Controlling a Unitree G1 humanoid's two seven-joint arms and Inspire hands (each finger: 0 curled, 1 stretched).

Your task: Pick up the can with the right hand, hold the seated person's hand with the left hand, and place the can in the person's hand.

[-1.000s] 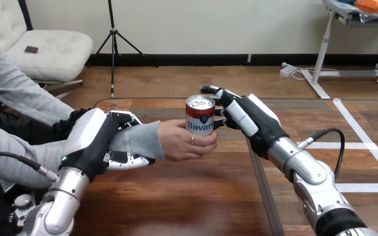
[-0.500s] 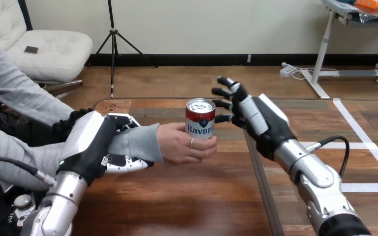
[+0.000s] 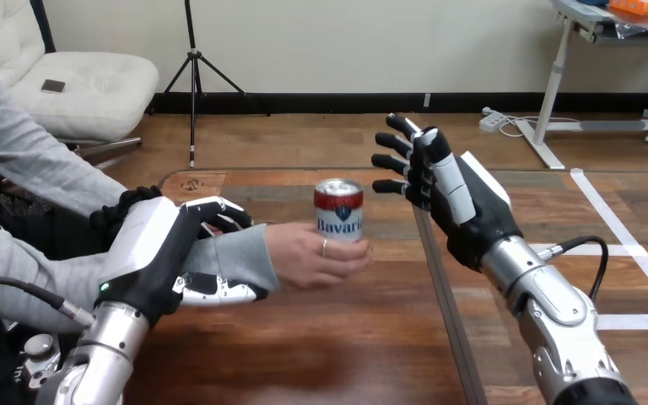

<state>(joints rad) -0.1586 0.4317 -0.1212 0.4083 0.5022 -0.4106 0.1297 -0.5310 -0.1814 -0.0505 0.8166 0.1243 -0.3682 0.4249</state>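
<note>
A red, white and blue can (image 3: 338, 210) stands upright in the person's hand (image 3: 314, 256), held above the wooden table (image 3: 304, 337) near its middle. My left hand (image 3: 164, 249) is starting to open around the person's forearm, on the grey sleeve just behind the wrist, with fingers over the top and the thumb underneath. My right hand (image 3: 443, 181) is open, its fingers spread and pointing up and left. It hovers to the right of the can and slightly above it, clear of it by a small gap.
The person sits at the table's left side, with a second grey-sleeved arm (image 3: 25, 152) behind my left hand. A dark seam (image 3: 443, 295) runs down the tabletop to the left of my right forearm.
My right hand has let go of the can, lifted up and drawn back to the right with its fingers spreading. The can stays in the person's hand. My left hand is starting to loosen its hold.
</note>
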